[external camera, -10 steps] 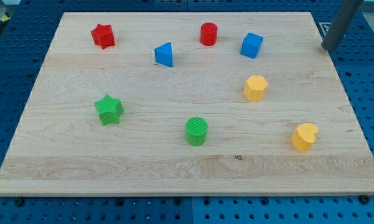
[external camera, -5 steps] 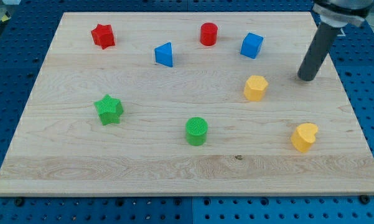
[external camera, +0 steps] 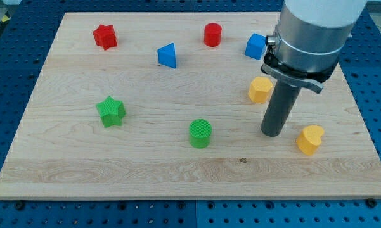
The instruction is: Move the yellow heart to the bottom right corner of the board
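Note:
The yellow heart lies on the wooden board near its right edge, in the lower right part. My tip rests on the board just left of the heart, with a small gap between them. A yellow hexagon block sits above and slightly left of my tip, partly behind the rod.
A blue cube is partly hidden by the arm at the top right. A red cylinder, a blue triangle and a red star lie along the top. A green star and a green cylinder lie lower down.
My tip has moved from off the board's top right corner down and left, to just left of the yellow heart. No block has moved.

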